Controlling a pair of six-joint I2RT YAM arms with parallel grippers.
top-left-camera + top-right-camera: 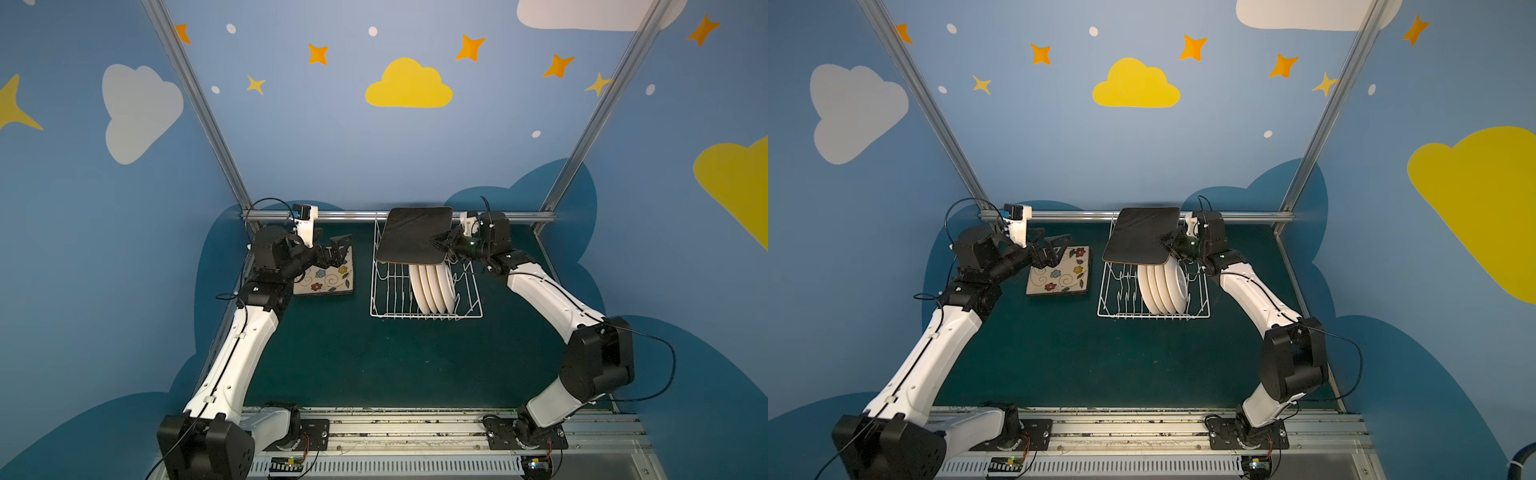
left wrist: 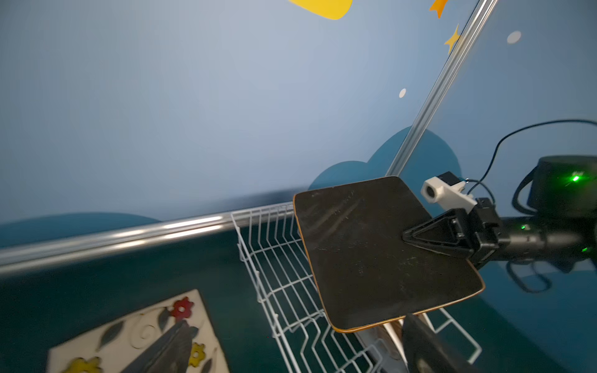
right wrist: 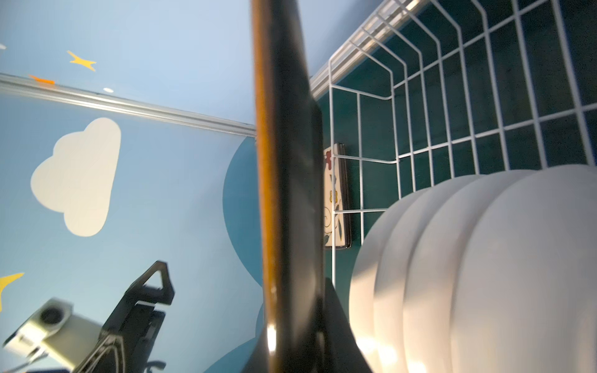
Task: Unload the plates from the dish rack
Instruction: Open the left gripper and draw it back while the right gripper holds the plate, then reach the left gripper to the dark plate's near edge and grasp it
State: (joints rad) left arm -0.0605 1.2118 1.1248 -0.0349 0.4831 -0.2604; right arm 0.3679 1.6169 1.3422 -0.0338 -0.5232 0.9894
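Your right gripper is clamped shut on one edge of a square plate. It carries the plate black back up and nearly flat, above the far end of the dish rack and clear of the tines. This plate looks rigid, glazed and breakable, and held by one edge it hangs out as a long lever. Judge it heavy for that pinch, so move slowly and keep it level, or it may pivot or slide in the jaws. The four round white plates stand on edge in the near part of the rack, packed close. They will likely be just as slick and brittle, so take each by its top rim and lift straight up so that it does not knock the next. Your left gripper is spread wide and holds nothing. It hovers over the floral plates stacked face up on the green mat, left of the rack.
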